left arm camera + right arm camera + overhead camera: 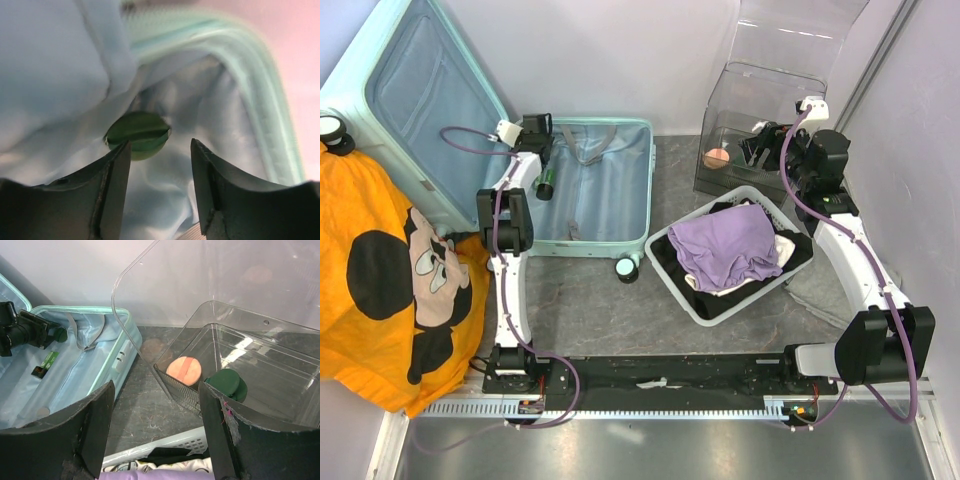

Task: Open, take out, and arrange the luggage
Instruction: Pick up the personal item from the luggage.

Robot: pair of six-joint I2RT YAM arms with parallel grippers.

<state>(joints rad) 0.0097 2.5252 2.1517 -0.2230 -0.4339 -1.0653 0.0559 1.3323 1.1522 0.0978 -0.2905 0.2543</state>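
Luggage (600,205) lies open, left jaws spread just short of the green disc (137,134), right jaws gaping empty, so reach deeper, straddle it, spare the lining (50,65)

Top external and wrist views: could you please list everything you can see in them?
luggage: one, mint, open, centre-left, lid propped at left.
green disc: one, dark green, on the luggage lining, left side.
Mickey Mouse cloth: one, orange, far left.
mesh basket: one, white, right of the luggage.
garments: three visible, purple over white and black, in the basket.
clear plastic box: one, transparent, lid up, far right.
round pad: one, peach, in the box.
box disc: at least one, dark green, beside the pad.
left gripper: one, black, open, inside the luggage.
right gripper: one, black, open, facing the box.
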